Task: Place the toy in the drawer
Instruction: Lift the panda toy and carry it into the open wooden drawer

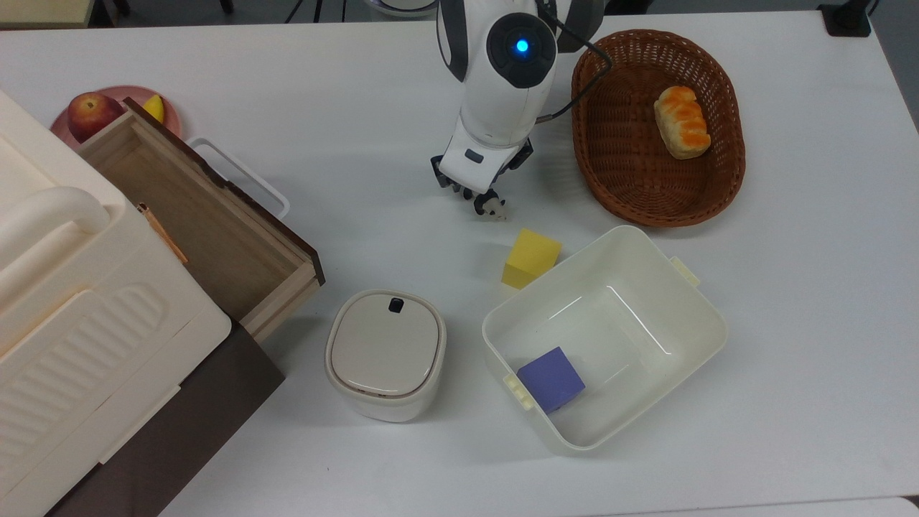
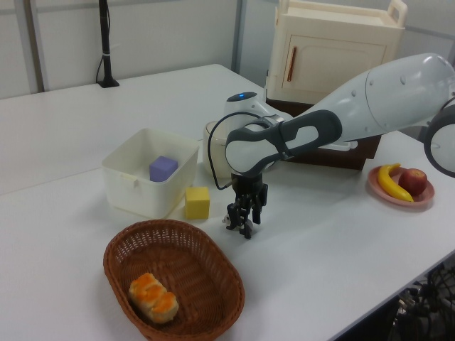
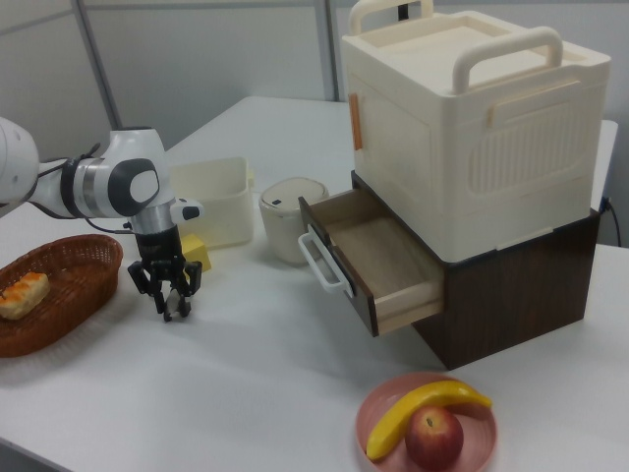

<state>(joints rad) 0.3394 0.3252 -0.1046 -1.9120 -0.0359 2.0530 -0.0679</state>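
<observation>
The toy [image 1: 492,207], a small black-and-white panda, stands on the white table near the wicker basket and the yellow cube. My gripper [image 1: 479,188] is lowered right over it, open, with one finger on each side of the panda's body. Its head pokes out below the hand in the top view. The left view has the gripper [image 2: 245,219] down at the toy [image 2: 246,229], and the right view has the gripper [image 3: 169,295] just above the toy [image 3: 178,312]. The drawer [image 1: 204,215] is pulled open at the top view's left, light wood inside, white loop handle, nothing in it.
A yellow cube [image 1: 531,258] sits close below the toy. A white bin [image 1: 688,294] holds a purple cube [image 1: 551,378]. A wicker basket [image 1: 610,172] with bread lies on the top view's right. A lidded cream pot [image 1: 385,353] stands near the drawer. A fruit plate [image 1: 115,92] lies behind the drawer.
</observation>
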